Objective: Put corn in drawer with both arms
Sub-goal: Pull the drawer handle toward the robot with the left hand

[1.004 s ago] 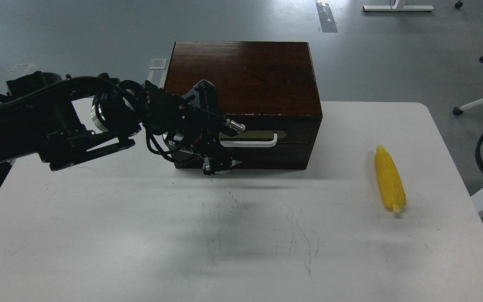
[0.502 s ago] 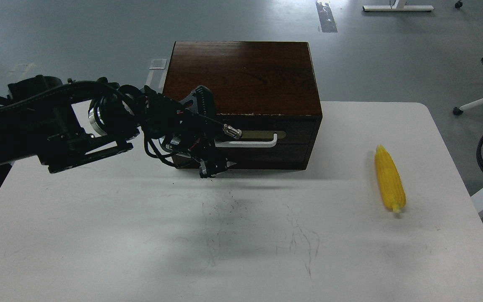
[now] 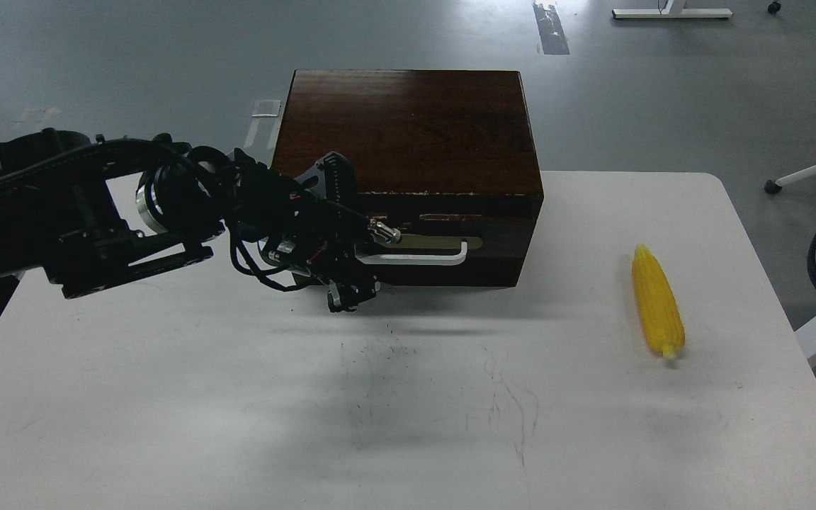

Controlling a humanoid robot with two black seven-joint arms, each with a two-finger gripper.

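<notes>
The dark brown wooden box stands at the table's far middle. Its drawer is pulled out a small way, with a thin gap under the box top. My left gripper comes in from the left and is closed on the left end of the white bar handle. The yellow corn lies on the white table to the right of the box, point away from me, with nothing touching it. My right gripper is out of view; only a black cable loop shows at the right edge.
Dark scribble marks cover the table's middle. White furniture legs and a caster stand on the grey floor beyond the table's right side. The table's right edge lies close past the corn.
My left gripper has drawn back toward me and to the left with the handle. The drawer front has come out a little and a gap has opened under the box top. The corn has not moved.
</notes>
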